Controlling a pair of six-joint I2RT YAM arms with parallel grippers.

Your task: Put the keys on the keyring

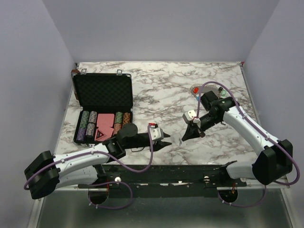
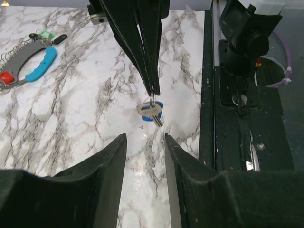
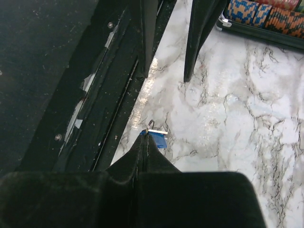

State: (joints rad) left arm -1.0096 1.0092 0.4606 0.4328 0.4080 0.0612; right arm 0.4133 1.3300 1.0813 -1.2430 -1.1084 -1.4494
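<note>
My right gripper [image 1: 184, 139] [image 3: 146, 135] is shut on the small metal ring of the blue key [image 2: 152, 113] [image 3: 157, 139], which hangs well above the marble near the table's front edge. My left gripper [image 1: 166, 141] [image 2: 145, 137] faces it from the left. Its jaws stand apart with only bare marble between them, a short way from the key. The keyring [image 2: 33, 66], a grey strap with a light-blue section, lies at the back right. A red key [image 2: 5, 77] [image 1: 195, 89] and a green key [image 2: 45, 34] rest by it.
An open black foam-lined case [image 1: 103, 92] stands at the back left, with striped poker chips [image 1: 90, 124] [image 3: 256, 13] in its tray. The black rail [image 1: 180, 171] with the arm bases runs along the near edge, right beside both grippers.
</note>
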